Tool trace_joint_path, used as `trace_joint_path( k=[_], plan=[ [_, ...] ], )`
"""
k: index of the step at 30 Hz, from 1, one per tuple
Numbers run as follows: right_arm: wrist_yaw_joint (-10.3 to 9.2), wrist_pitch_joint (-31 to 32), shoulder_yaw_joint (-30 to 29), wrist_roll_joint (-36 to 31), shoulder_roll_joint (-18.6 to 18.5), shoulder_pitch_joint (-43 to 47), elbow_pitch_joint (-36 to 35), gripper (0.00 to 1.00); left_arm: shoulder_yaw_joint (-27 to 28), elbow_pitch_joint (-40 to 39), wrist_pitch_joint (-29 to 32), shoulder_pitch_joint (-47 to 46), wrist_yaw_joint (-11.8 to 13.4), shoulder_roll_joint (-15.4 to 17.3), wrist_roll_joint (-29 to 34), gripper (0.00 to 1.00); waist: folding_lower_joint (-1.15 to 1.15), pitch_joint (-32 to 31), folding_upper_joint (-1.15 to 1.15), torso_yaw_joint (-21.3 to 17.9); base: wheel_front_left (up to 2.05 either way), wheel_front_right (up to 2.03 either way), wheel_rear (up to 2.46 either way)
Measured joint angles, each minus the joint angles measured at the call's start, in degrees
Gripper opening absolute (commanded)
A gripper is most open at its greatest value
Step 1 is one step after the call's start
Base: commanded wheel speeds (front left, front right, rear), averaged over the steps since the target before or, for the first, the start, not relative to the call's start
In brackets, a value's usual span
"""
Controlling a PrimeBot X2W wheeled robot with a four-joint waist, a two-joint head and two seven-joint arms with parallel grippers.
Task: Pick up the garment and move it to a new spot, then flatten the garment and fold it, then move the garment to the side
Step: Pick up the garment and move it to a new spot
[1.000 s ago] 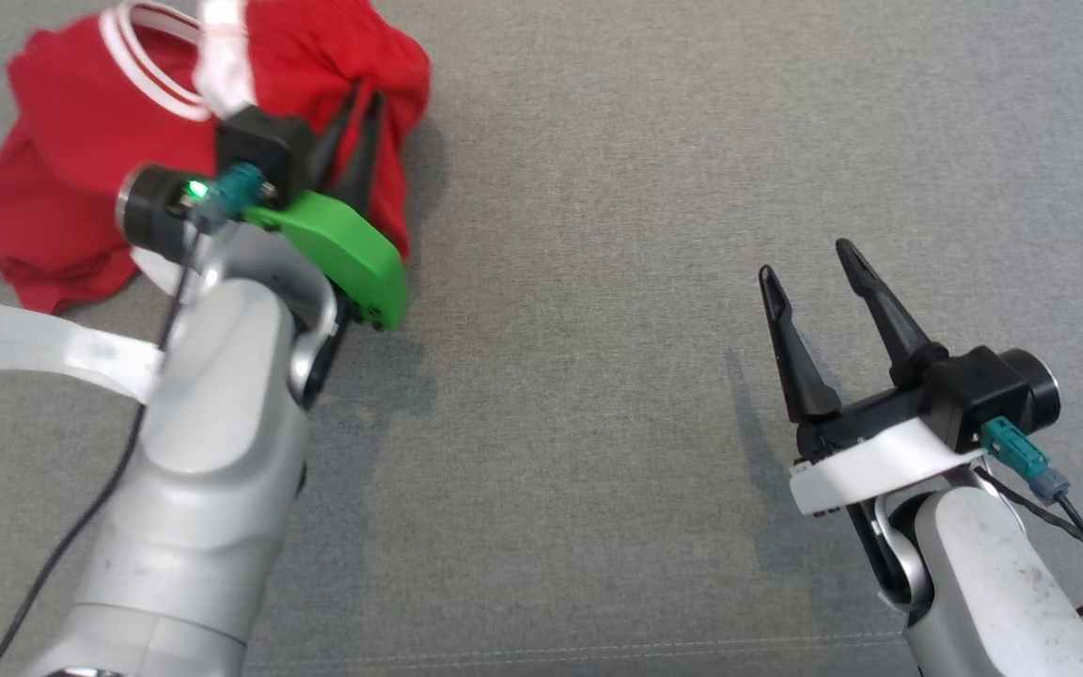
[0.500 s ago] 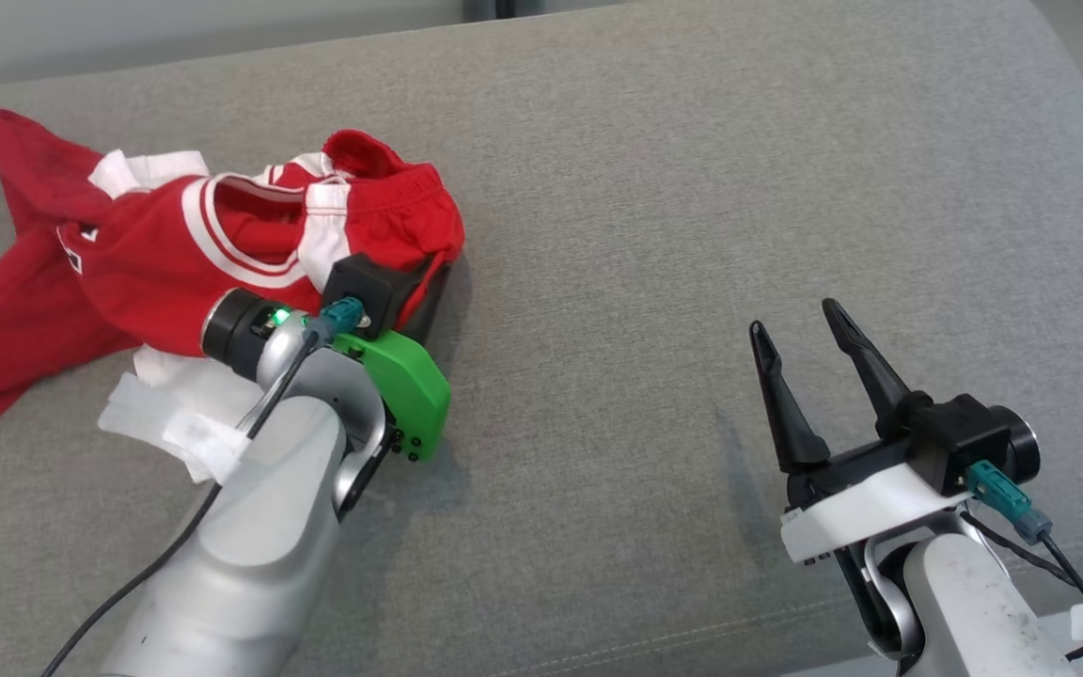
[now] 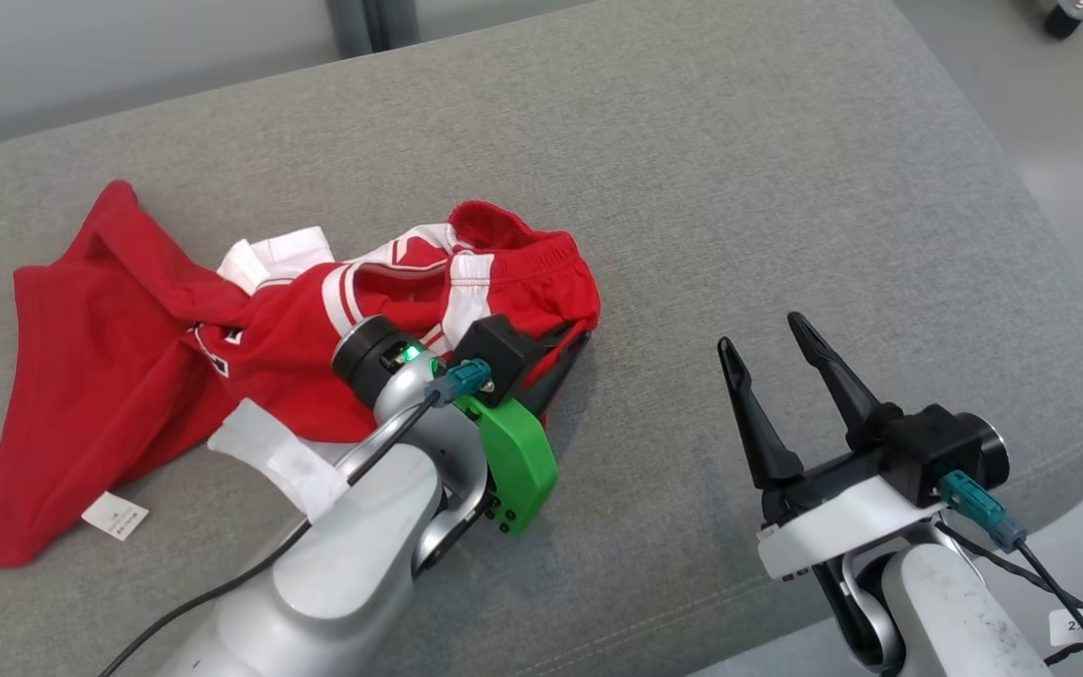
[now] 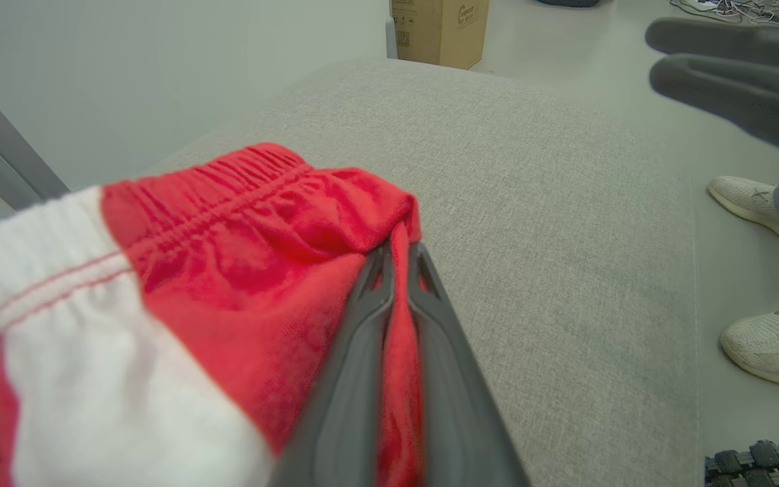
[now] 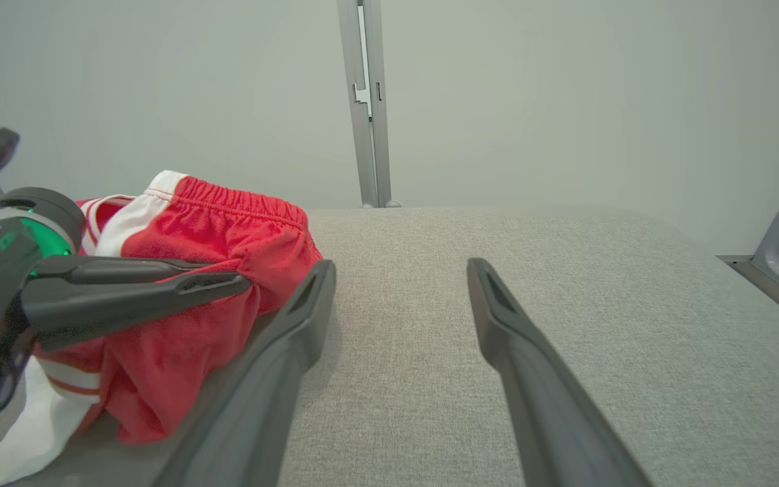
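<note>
while your left gripper [image 4: 399, 253] pinches just a thin edge of the garment [image 3: 128, 376], crumpled on the cushion [image 3: 739, 188], a quick pull could slip it free; your right gripper [image 3: 760, 331] gapes empty.

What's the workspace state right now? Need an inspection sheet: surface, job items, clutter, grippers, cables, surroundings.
Surface: grey fabric cushion, rounded far-right corner.
Job's things: crumpled red garment with white trim lying on the cushion's left part, its elastic edge pinched.
Clutter: nothing seen.
Grippers: left gripper shut on the garment's red edge; right gripper open, holding nothing, apart from the garment.
Cables: thin black cable along the left forearm; teal-plugged black lead at the right wrist.
Surroundings: pale wall, grey metal post, cardboard box, a person's pale shoes on the floor.
</note>
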Motion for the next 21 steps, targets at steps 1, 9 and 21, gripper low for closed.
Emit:
trace_joint_path(
  k=[1, 9, 21],
  plan=[
    [0.00, 0.00, 0.08, 0.01, 0.00, 0.08, 0.00, 1.00, -0.71, -0.40, 0.03, 0.08, 0.00, 0.09, -0.45, 0.00, 0.00, -0.01, 0.00, -0.59, 0.00, 0.00, 0.00],
    [-0.02, 0.00, 1.22, 0.49, 0.11, 0.86, -0.15, 1.00, -3.56, 0.74, 2.29, 1.36, 2.85, 0.20, -1.23, 0.34, 0.00, 0.35, 0.00, -4.85, 0.00, 0.00, 0.00],
    [-1.59, 0.00, -1.90, 0.92, 0.43, 1.32, -1.23, 1.00, -6.47, -1.45, 2.55, 1.25, 4.46, 0.21, -3.01, 1.00, 0.00, 1.04, 0.00, -3.45, 0.00, 0.00, 0.00]
  ],
)
